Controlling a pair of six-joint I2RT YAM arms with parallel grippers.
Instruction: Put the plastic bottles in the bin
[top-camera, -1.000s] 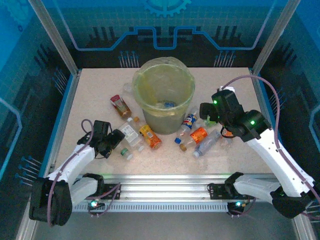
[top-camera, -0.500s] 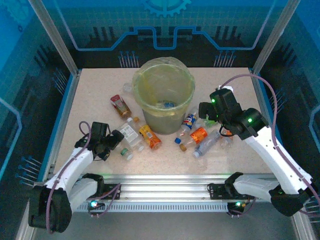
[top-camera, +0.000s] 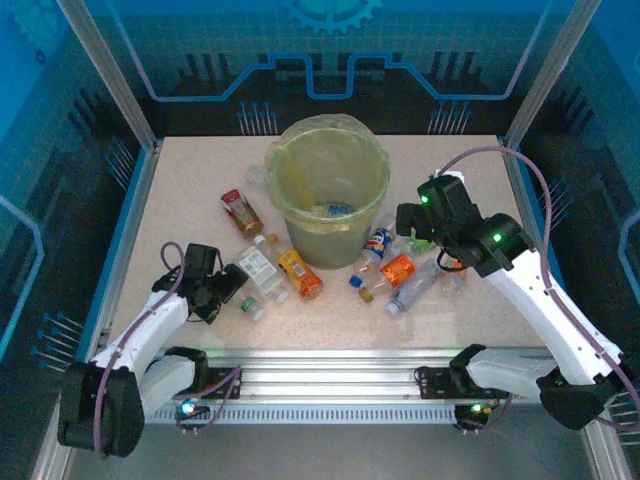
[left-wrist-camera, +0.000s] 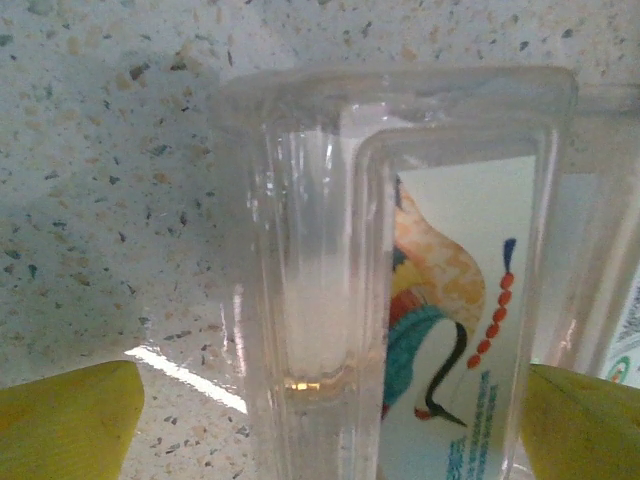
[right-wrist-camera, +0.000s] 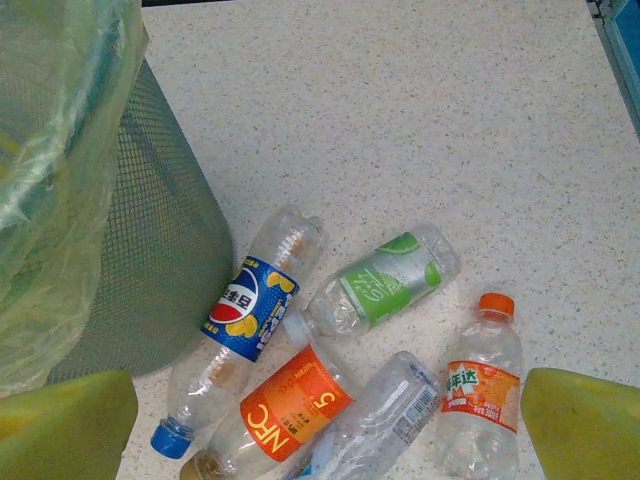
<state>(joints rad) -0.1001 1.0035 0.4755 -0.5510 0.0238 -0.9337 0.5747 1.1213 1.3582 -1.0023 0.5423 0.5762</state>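
Straddling clear white-label bottle with left gripper, spread wide, nothing clamped. Lying lengthwise between the fingers, dead ahead. Probably ready to close across the width.

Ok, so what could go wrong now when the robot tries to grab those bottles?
1. The left gripper stands open with a clear bottle between its fingers. The bottle's walls look smooth, so when squeezed it might slip out sideways.
2. Under the open right gripper, the Pepsi bottle, the orange-labelled bottle and the green-labelled bottle lie packed together beside the bin. Grabbing one may push the others and send them rolling.
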